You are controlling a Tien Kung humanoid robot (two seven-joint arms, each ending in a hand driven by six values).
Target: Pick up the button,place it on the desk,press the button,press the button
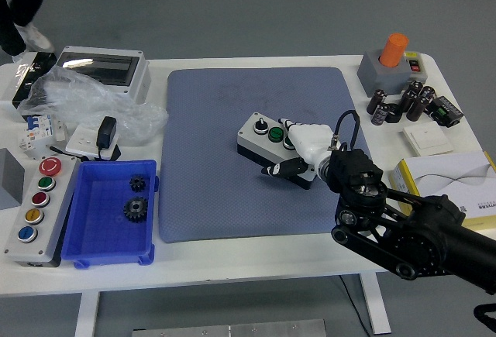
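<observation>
A small grey button box (263, 137) with a black knob and a green button (277, 134) lies on the blue-grey mat (209, 190) in the middle of the table. My right hand (298, 155) comes in from the lower right and sits over the box's right end. Its white-covered fingers (308, 137) rest on top and a black finger (280, 170) curls along the front side, gripping the box. The box's right end is hidden under the hand. The box appears to rest on the mat.
A grey panel of several coloured buttons (35, 209) and a blue tray (85, 221) with two gears lie at left. A plastic bag (93, 101), a white enclosure (105, 70), an orange-topped switch box (391, 62), capacitors (403, 101) and a carton (457, 182) stand around. A person's feet (23, 19) show at top left.
</observation>
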